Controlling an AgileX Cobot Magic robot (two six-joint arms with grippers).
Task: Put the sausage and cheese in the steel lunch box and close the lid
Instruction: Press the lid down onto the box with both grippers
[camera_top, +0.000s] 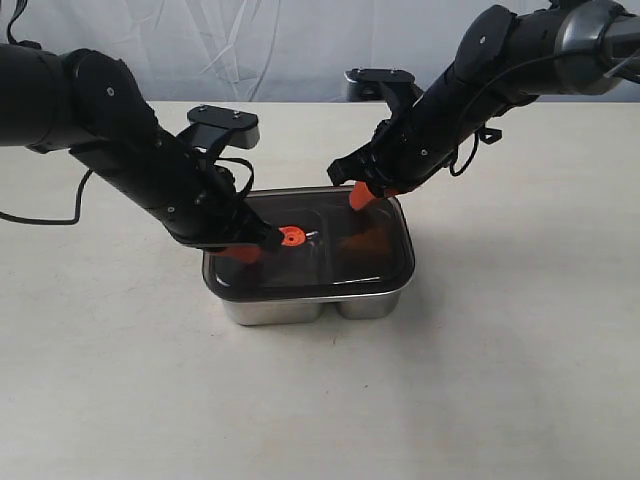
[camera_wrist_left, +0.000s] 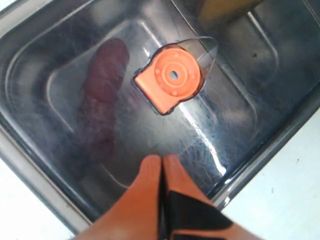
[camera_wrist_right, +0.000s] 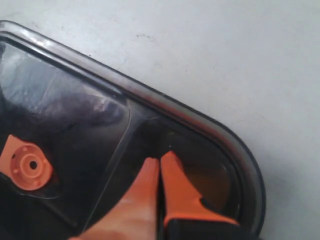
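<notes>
Touching the lid (camera_top: 340, 265), left end effector (camera_wrist_left: 162, 161) and right end effector (camera_wrist_right: 160, 162) both pinched together

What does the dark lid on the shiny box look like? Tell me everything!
The lid is a dark, smoky see-through rounded rectangle, like plastic, with an orange valve tab in its middle. It lies flat on the steel lunch box, covering it. The sausage shows dimly through it. The shut left gripper and right gripper appear to press on its top.

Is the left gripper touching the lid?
Cannot tell. In the left wrist view the shut left gripper overlaps the lid, but no view shows contact or a gap.
</notes>
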